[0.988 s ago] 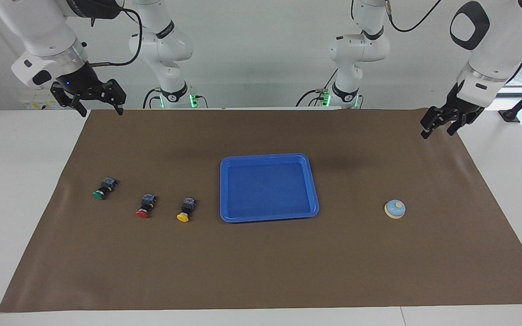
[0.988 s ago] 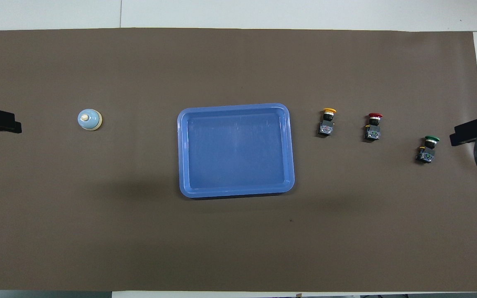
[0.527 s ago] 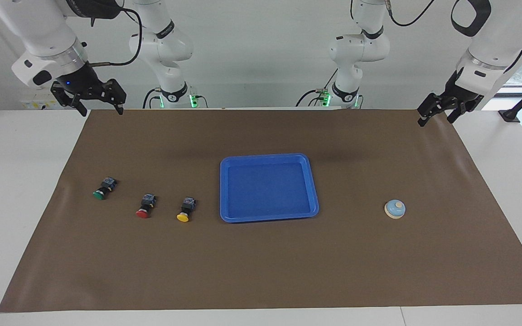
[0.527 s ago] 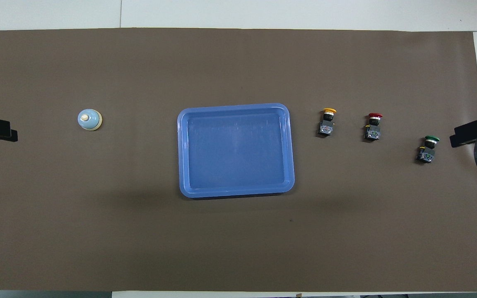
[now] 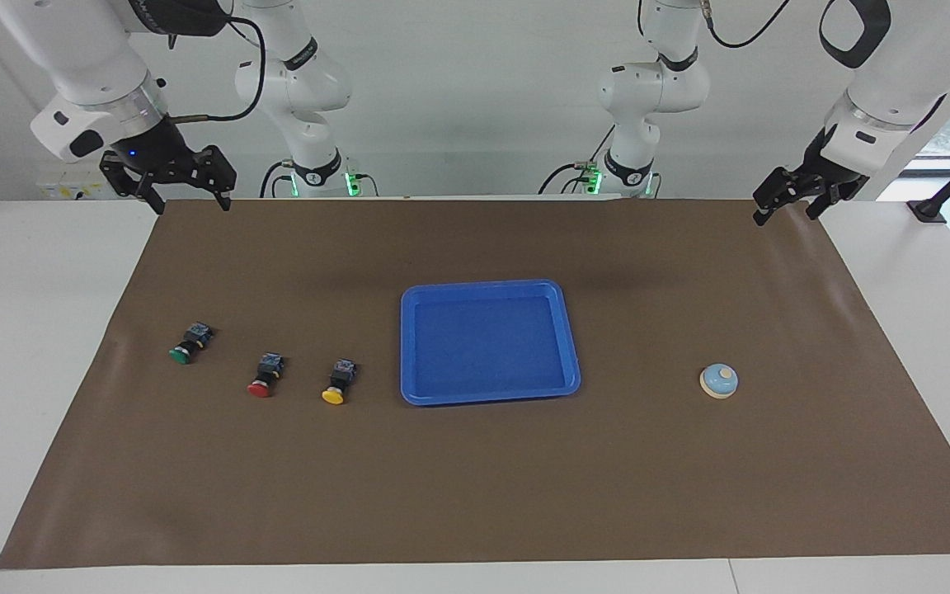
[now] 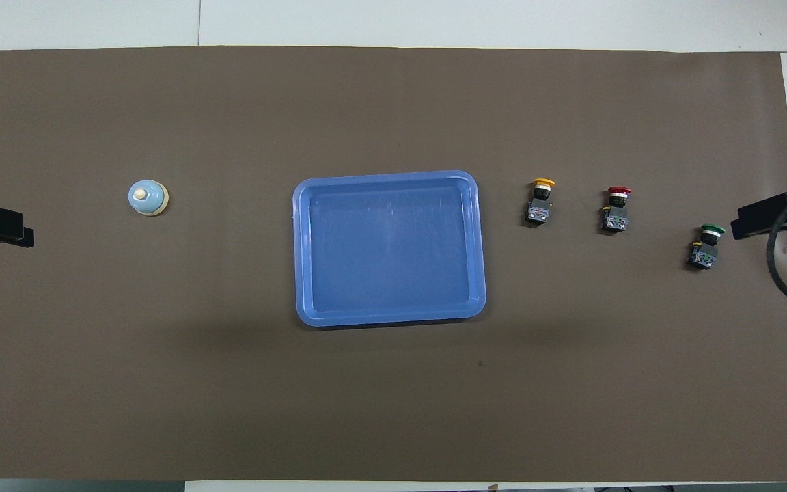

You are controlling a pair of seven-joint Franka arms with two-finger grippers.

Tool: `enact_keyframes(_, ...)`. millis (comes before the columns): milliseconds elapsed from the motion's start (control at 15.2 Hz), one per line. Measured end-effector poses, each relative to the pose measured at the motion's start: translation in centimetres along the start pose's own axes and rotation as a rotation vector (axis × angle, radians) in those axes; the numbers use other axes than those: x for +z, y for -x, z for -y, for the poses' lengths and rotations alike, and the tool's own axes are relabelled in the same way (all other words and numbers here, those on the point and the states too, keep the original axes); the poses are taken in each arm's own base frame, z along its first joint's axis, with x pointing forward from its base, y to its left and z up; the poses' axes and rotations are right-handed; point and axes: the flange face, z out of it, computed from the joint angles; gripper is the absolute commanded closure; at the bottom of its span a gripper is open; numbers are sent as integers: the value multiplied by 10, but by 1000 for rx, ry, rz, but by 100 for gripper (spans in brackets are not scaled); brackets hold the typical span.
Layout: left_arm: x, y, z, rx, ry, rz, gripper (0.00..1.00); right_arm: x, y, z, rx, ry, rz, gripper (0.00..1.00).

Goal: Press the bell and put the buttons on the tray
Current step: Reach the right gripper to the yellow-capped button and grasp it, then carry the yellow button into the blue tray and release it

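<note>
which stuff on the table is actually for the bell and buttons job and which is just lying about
Part of the job:
- bell
- green button
- red button
- yellow button
- blue tray, nothing in it yet

Not part of the job:
- brown mat under everything; no stray objects on it

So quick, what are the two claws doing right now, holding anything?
Left gripper: up over the mat's edge at the bell's end, holding nothing.
Right gripper: open, empty, up over the mat's edge at the buttons' end.
</note>
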Motion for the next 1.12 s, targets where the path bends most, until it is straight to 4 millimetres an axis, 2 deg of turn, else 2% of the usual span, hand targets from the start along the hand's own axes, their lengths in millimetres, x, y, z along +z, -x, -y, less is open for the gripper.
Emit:
enact_keyframes(132,0,0,0,0,0,0,0,19,-5,16,29,2,-33,0)
enact_keyframes(329,0,0,4,-7,1,-1,0,59,-13,55,108,2,-66,0)
enact_keyframes(461,-1,0,6,-11,1,-2,0,93,-21,77,176,-4,-78,0)
enact_keyframes(725,-1,0,5,-9,1,-2,0,174,-52,127,274,-33,-87,0)
enact_keyframes(922,-1,0,5,-9,1,-2,0,222,-68,138,288,-54,-109,0)
enact_keyframes(1120,-1,0,5,-9,1,-2,0,253,-76,136,293,-64,-119,0)
